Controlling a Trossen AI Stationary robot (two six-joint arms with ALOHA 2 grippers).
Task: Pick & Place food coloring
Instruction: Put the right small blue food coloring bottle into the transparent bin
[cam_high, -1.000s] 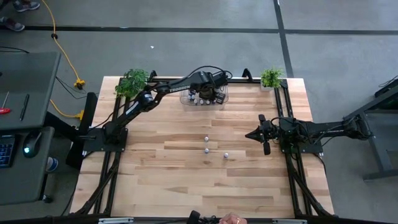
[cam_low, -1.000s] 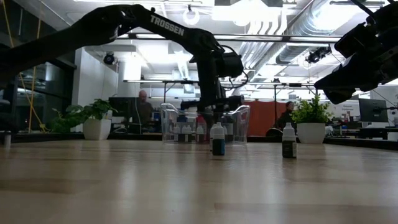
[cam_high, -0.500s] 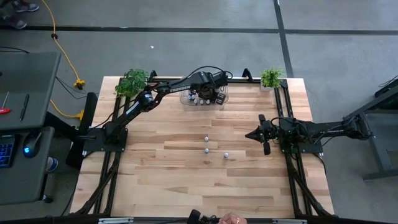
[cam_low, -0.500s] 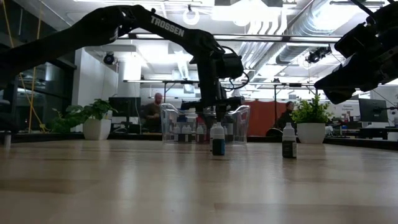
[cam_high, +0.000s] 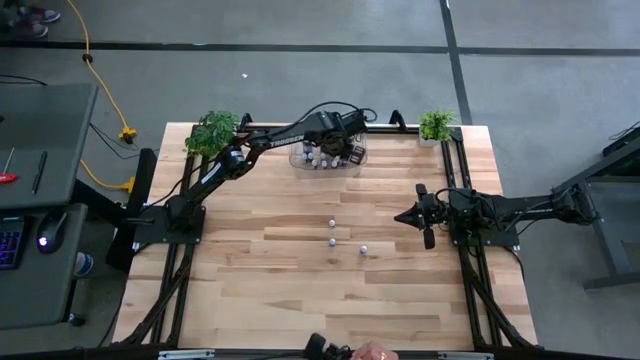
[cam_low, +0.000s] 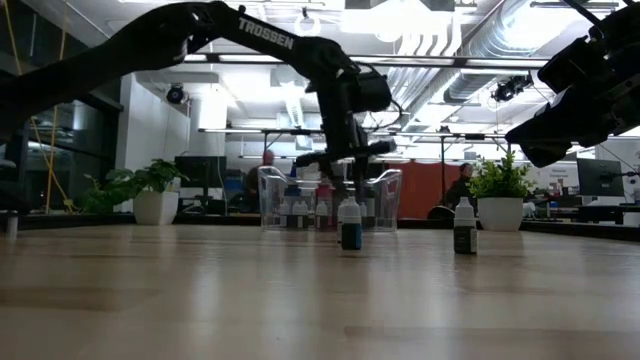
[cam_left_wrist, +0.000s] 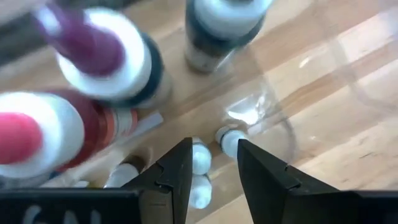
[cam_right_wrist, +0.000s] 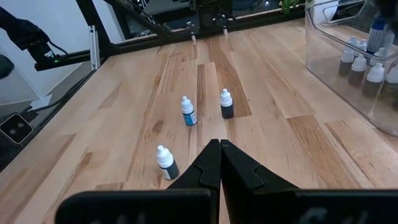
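Observation:
Several food coloring bottles stand in the clear bin (cam_high: 362, 160) at the table's far edge: big blue-, pink- and dark-bodied ones (cam_left_wrist: 106, 59) and small whitish ones (cam_left_wrist: 231, 140). Three more small bottles (cam_high: 331, 223), (cam_high: 332, 241), (cam_high: 365, 247) stand upright on the table's middle; the right wrist view shows them too (cam_right_wrist: 187, 111). My left gripper (cam_left_wrist: 214, 158) hangs open over the bin (cam_low: 272, 200), fingers pointing down, touching nothing. My right gripper (cam_right_wrist: 219, 144) hovers shut over the table's right part (cam_high: 400, 216), pointing toward the three bottles.
Two small potted plants stand at the far corners (cam_high: 212, 132), (cam_high: 436, 124). Dark frame rails run along the table's left and right sides. Bare wood lies around the three bottles and toward the near edge. People sit in the room behind the table.
My left gripper has risen a little above the bin and tipped slightly. The bottles on the table have kept their places.

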